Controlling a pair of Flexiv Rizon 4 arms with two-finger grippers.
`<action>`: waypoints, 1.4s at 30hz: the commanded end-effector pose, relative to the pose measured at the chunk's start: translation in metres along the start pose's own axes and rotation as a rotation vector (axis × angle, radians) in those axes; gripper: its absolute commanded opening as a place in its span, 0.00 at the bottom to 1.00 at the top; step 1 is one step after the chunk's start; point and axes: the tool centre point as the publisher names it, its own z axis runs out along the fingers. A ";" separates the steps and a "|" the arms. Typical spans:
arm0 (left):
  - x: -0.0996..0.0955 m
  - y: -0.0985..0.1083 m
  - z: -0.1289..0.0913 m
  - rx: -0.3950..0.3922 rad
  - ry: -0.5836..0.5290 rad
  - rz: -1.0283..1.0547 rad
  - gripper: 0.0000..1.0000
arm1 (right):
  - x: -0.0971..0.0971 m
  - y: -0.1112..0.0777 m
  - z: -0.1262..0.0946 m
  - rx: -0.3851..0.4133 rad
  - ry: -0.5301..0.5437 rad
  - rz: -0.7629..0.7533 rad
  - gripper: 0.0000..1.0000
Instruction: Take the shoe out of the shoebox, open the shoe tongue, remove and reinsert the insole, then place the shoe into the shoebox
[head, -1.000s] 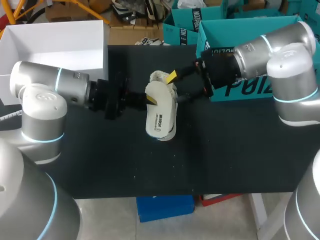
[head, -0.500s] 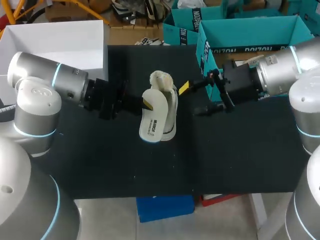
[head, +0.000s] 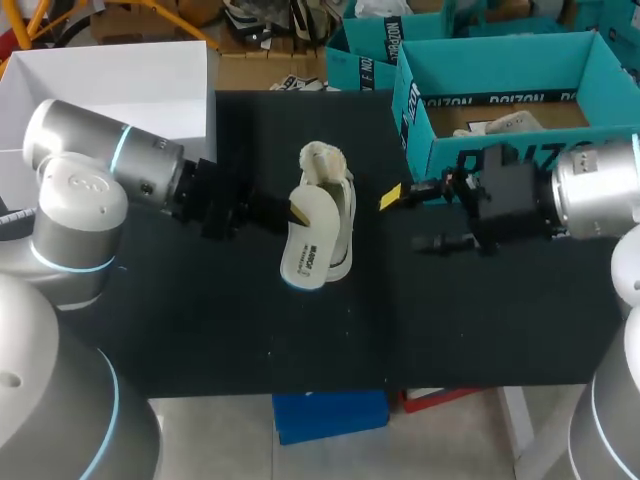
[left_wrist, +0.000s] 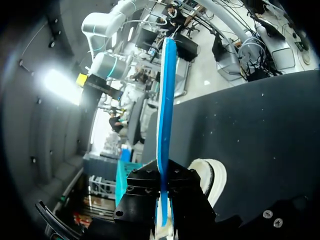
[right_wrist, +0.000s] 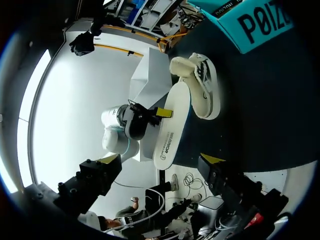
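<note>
Left tool (head: 296, 208) pinches insole (head: 307, 242) beside shoe (head: 343, 205); right tool (head: 411, 220) stands apart.

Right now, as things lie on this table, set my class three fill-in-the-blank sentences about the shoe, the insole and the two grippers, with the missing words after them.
1. The left gripper is shut on the insole, whose underside, seen in the left wrist view, is ____.
2. The shoe lies outside both boxes on the table, whose top is ____.
3. The right gripper touches nothing, and its fingers are ____.

Missing words: blue; black; open.
</note>
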 end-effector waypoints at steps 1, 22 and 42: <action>0.000 0.001 0.004 0.009 0.010 -0.001 0.00 | 0.000 -0.012 -0.009 -0.183 -0.005 0.019 1.00; 0.019 -0.006 0.019 0.194 0.129 -0.070 0.00 | 0.000 -0.012 -0.009 -0.183 -0.005 0.019 1.00; 0.026 0.025 0.033 0.181 0.240 -0.082 0.00 | 0.000 -0.012 -0.009 -0.183 -0.005 0.019 1.00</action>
